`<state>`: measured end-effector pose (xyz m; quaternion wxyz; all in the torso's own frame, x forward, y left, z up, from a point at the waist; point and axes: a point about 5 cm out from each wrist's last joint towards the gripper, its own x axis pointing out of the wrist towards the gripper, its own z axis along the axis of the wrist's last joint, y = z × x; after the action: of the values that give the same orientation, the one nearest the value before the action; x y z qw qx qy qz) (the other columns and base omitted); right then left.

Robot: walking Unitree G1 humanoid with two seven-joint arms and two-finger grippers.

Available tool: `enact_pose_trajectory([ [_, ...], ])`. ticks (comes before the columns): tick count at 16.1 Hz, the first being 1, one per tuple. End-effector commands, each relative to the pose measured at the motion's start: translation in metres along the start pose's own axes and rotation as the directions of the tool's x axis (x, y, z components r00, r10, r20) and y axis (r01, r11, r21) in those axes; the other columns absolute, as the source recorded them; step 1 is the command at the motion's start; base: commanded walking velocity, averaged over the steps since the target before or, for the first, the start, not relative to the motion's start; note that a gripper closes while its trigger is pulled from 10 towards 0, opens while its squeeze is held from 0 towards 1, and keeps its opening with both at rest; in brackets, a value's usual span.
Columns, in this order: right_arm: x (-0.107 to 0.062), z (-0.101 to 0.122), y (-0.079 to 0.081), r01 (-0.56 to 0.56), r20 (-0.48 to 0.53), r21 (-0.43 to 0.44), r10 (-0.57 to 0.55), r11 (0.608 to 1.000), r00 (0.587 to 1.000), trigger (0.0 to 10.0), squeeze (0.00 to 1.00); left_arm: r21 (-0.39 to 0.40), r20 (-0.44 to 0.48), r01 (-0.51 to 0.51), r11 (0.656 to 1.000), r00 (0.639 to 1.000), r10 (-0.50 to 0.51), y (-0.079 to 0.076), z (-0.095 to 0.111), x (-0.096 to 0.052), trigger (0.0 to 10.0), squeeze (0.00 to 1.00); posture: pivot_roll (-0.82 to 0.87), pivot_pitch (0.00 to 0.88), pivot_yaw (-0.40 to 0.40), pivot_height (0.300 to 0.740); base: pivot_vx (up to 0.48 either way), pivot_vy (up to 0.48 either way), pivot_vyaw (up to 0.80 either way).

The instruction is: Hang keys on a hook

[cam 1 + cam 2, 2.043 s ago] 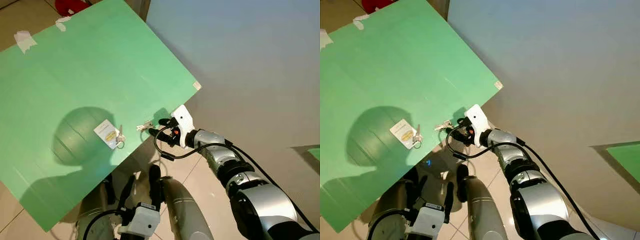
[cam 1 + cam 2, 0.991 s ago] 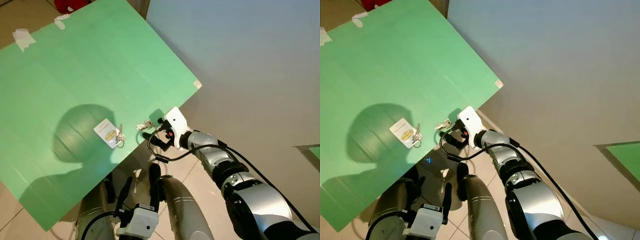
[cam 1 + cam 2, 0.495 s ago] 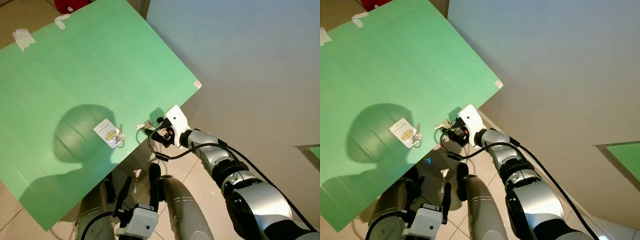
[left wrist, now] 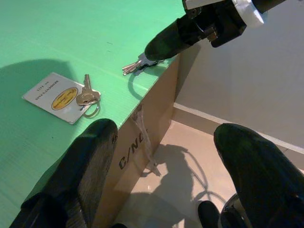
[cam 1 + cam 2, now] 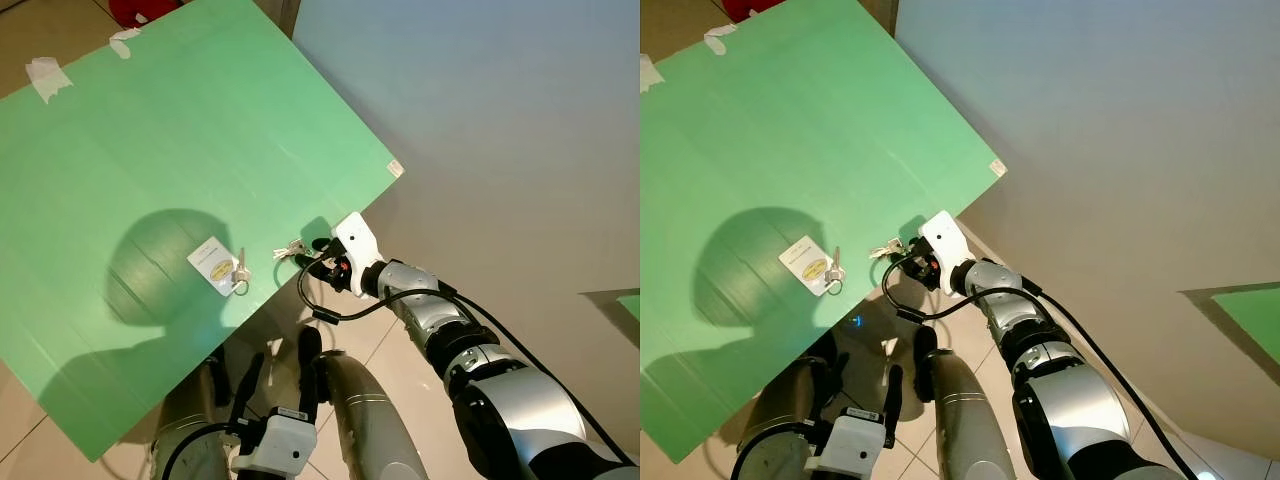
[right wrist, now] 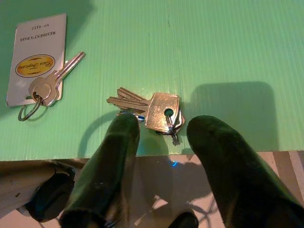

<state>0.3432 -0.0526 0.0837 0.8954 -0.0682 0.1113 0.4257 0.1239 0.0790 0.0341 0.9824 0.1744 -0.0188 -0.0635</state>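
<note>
The key bunch [image 6: 153, 111] lies at the green surface's [image 5: 150, 150] near edge, between the right gripper's [image 6: 161, 135] spread fingers. Light, stiff, slippery metal; probably best pinched at the ring.

Right arm [image 5: 500, 385]: silver segmented shell, dark joint bands between sections, lower right of head view. White housing [image 5: 353, 238] at the wrist, small red-orange mark beside it. Black cable [image 5: 330, 312] loops beneath. Right gripper [image 6: 159, 142]: two long, rounded matte-black fingers. Left gripper [image 5: 283, 375]: black fingers on a white block, bottom centre; silver rounded shell [image 5: 365, 420] alongside.
</note>
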Motion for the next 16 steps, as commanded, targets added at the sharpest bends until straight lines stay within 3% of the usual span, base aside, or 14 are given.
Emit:
enact_pose_trajectory([
  [1, -0.01, -0.021, -0.001, 0.014, -0.047, 0.04, -0.012, 0.999, 0.999, 0.0, 0.0, -0.001, -0.052, 0.042, 0.999, 0.998, -0.042, -0.012, -0.006, -0.014, 10.0, 0.0, -0.12, 0.525, -0.312, 0.74, 0.0, 0.0, 0.0],
  [10, -0.01, -0.024, 0.001, 0.002, -0.054, 0.058, 0.001, 0.998, 0.999, 0.0, 0.0, 0.007, -0.05, 0.019, 1.0, 0.999, -0.019, -0.009, -0.004, -0.012, 10.0, 0.0, -0.13, 0.544, -0.329, 0.74, 0.0, 0.0, 0.0],
  [14, -0.01, -0.024, 0.0, 0.02, -0.047, 0.125, -0.014, 0.992, 0.999, 0.0, 0.0, 0.013, -0.048, 0.008, 1.0, 0.999, -0.007, -0.007, -0.003, -0.011, 10.0, 0.0, -0.13, 0.548, -0.332, 0.74, 0.0, 0.0, 0.0],
  [16, -0.005, -0.009, -0.004, 0.023, 0.01, 0.163, -0.024, 0.986, 1.0, 0.0, 0.0, 0.024, -0.045, 0.003, 1.0, 0.999, -0.002, -0.004, -0.005, -0.008, 10.0, 0.0, -0.13, 0.533, -0.327, 0.74, 0.0, 0.0, 0.0],
])
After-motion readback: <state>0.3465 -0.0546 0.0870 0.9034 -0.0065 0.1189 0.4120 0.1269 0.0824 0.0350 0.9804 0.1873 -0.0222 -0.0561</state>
